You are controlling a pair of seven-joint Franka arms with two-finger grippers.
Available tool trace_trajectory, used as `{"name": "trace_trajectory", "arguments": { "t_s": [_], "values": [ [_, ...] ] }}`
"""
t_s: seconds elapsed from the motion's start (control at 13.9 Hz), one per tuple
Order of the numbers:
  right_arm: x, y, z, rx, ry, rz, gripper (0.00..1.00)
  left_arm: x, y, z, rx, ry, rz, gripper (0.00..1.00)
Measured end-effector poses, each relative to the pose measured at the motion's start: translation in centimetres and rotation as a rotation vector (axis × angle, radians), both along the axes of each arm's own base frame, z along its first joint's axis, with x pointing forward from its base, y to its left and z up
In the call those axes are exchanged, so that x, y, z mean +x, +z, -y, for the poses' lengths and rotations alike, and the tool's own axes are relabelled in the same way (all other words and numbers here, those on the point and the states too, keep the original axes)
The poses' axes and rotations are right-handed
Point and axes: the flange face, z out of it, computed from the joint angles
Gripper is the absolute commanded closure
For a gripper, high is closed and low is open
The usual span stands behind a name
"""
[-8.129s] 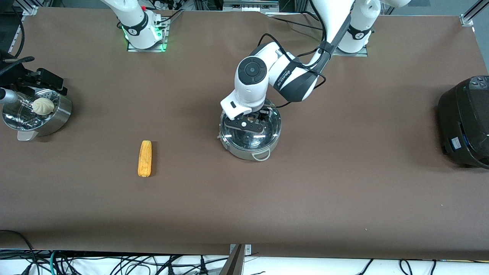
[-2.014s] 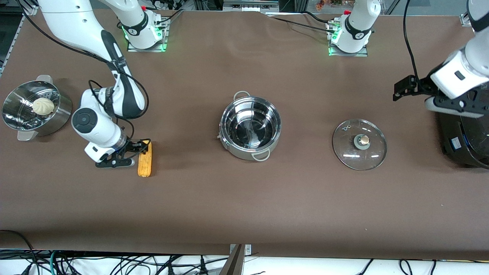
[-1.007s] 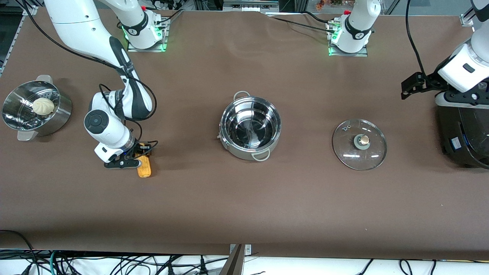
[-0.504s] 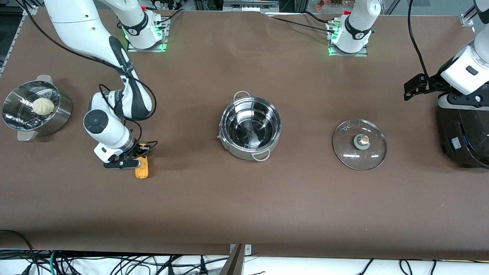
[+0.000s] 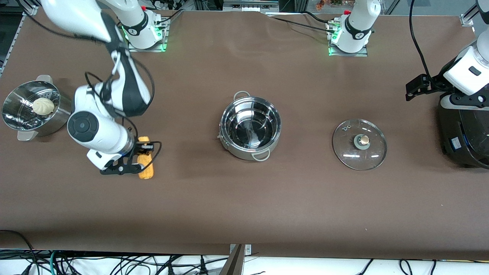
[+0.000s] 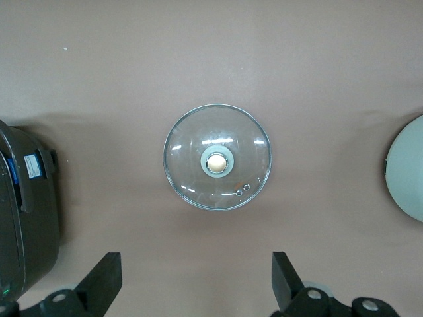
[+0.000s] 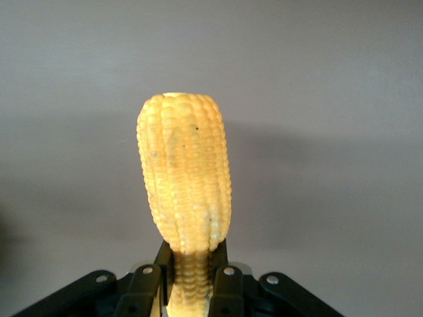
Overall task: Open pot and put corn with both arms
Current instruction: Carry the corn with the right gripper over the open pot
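1. Front view: your right gripper is clamped on the corn, over the table toward the right arm's end. The cob pokes out past the fingers on the camera-facing side.
2. Front view: the pot sits open mid-table, nothing inside, one wire handle facing the camera and one facing the bases. Its glass lid lies flat on the table w/ knob up, beside the pot toward the left arm's end, well apart from it.
3. Front view: your left gripper hangs over the table next to the black cooker, at the left arm's end. That arm waits. Steamer bowl w/ the white bun is at the right arm's end, near the right arm's wrist.
4. Left wrist view: both fingers are spread wide, nothing between them. You look straight down on the lid, knob centred. The cooker shows at one edge, the pot's rim at the other.
5. Right wrist view: the fingers pinch the corn at one end; the rest of the cob sticks out past the tips, bare table beneath.
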Motion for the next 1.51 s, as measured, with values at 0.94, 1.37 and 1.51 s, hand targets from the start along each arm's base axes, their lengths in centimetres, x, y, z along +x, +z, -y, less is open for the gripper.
{"name": "trace_trajectory", "arguments": {
  "t_s": [0.94, 1.37, 1.51],
  "values": [
    [-16.6, 0.6, -33.3, 0.075, -0.241, 0.099, 0.70, -0.1, -0.1, 0.4, 0.000, -0.007, -0.010, 0.00],
    [-16.5, -2.4, -34.2, 0.073, -0.264, 0.109, 0.45, -0.2, -0.1, 0.4, 0.001, -0.008, -0.016, 0.00],
    [-16.4, -2.0, -34.3, 0.078, -0.266, 0.113, 0.00, -0.2, -0.1, 0.4, 0.001, -0.008, -0.017, 0.00]
  ]
}}
